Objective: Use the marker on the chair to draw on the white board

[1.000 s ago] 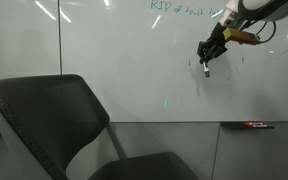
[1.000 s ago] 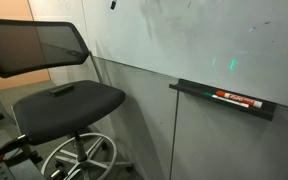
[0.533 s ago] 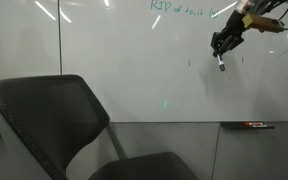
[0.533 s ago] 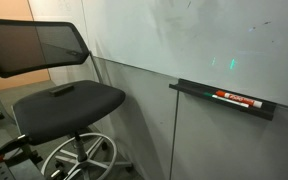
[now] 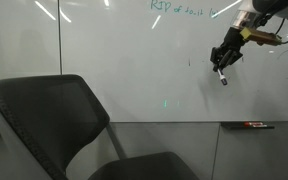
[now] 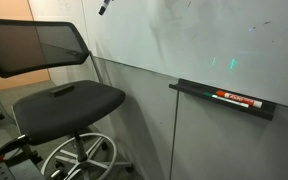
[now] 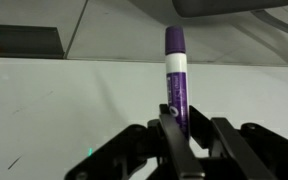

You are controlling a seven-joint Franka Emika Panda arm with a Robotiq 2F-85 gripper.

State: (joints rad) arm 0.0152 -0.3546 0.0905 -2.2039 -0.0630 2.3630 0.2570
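Note:
My gripper [image 5: 222, 60] hangs in front of the upper right part of the white board [image 5: 104, 50], shut on the marker [image 5: 224, 80]. In the wrist view the marker [image 7: 175, 80] is purple with a white band and stands up between the fingers of my gripper [image 7: 184, 128], over the white board [image 7: 74, 100]. Only the marker's end [image 6: 103, 8] shows at the top edge of an exterior view. Whether the tip touches the board I cannot tell. The dark chair [image 5: 54, 120] [image 6: 64, 100] stands below, far from the gripper.
A tray [image 6: 199, 91] fixed under the board holds a red-orange marker with white markings [image 6: 234, 99] [image 5: 249, 125]. Green handwriting [image 5: 179, 8] runs along the board's top. A short dark stroke [image 5: 190, 62] sits left of the gripper.
The gripper has carried the marker rightward along the board, then slightly downward. It has stayed shut on the marker.

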